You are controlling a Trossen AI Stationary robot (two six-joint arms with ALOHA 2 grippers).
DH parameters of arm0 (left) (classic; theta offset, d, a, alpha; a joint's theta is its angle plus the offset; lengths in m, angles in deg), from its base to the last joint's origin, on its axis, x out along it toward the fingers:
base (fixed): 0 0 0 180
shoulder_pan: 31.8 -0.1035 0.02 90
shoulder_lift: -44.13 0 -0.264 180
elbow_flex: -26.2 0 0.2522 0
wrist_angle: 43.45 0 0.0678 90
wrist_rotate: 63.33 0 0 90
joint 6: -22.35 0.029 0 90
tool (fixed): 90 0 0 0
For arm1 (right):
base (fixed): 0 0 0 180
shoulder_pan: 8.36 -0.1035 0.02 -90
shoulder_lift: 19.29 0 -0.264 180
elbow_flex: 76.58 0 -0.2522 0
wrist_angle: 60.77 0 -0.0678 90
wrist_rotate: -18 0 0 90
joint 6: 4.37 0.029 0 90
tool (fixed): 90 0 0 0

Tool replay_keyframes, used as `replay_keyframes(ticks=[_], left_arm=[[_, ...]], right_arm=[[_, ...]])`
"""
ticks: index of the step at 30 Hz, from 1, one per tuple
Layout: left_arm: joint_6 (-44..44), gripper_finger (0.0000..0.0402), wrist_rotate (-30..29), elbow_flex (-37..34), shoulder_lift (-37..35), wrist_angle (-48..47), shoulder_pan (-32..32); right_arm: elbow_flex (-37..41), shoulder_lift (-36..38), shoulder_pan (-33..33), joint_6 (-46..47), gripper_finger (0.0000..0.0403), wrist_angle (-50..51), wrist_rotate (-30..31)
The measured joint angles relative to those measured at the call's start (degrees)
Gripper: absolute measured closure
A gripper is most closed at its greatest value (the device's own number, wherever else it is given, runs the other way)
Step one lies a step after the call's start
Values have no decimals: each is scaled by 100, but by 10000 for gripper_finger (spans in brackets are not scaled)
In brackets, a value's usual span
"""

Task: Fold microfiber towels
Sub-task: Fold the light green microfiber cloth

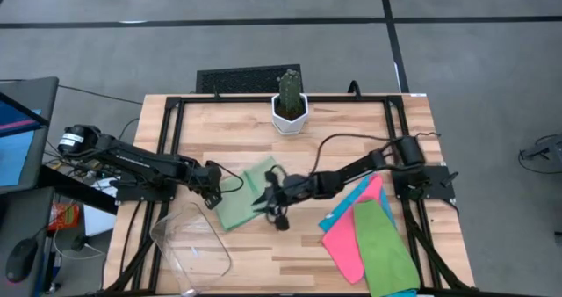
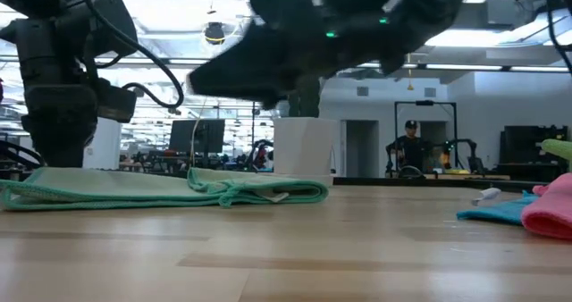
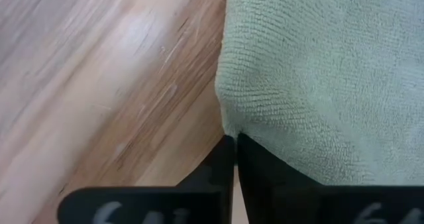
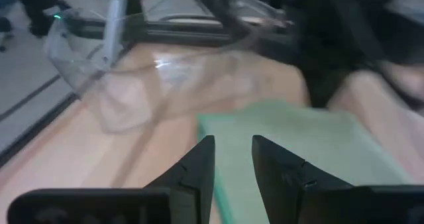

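While the light green towel lies partly folded near the middle of the desk, both arms are gathered over it in the view from above: the left gripper at its left edge, the right gripper at its right side. The other towels, pink, green and blue, sit heaped at the desk's front right corner, well apart, and a clear plastic bin rests at the front left. A potted cactus stands by the back edge.

From table height, the green towel lies low and rumpled, with a doubled hem showing; the dark arms above it are too blurred to read.

The left wrist camera is plainest: the left claw is clenched tight, its tips meeting right at the towel's corner. It looks to have pinched the hem, though I cannot see cloth between the tips.

The right wrist camera shows the right claw partly parted, hovering over the green cloth and holding nothing.

I judge this the grasp before a fold; next, the corner wants lifting and carrying across to the opposite edge.
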Motion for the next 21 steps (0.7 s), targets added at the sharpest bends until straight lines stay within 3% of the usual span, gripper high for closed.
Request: replay_keyframes(ticks=[5, 12, 21], left_arm=[[-55, 399, -42, 3, 3, -5, 1], [-156, 399, -156, 3, 5, -15, 4], [221, 399, -393, 3, 10, 2, 0]], right_arm=[[-1217, -869, -209, -473, 276, 184, -55], [-2805, -1948, -399, -966, 276, 1201, -55], [-4381, -2932, -339, -836, 276, 2561, 665]])
